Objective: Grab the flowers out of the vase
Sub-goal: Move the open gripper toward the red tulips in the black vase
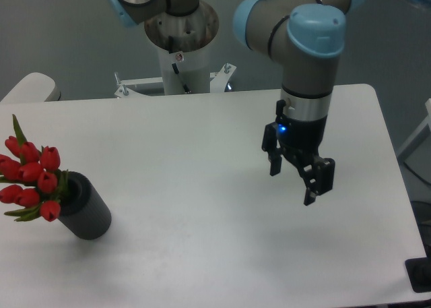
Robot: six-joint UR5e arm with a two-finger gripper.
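Hanging above the table (pixel 202 153), fingers (pixel 275 162) apart, well right of flowers (pixel 30 176).

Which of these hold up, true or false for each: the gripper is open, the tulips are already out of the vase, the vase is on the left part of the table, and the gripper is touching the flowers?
1. The gripper is open. True: its two fingers stand apart with nothing between them.
2. The red tulips are already out of the vase. False: the bunch sits in the vase's mouth, leaning left.
3. The vase stands on the left part of the white table. True.
4. The gripper is touching the flowers. False: it hangs over the right half of the table, far from them.
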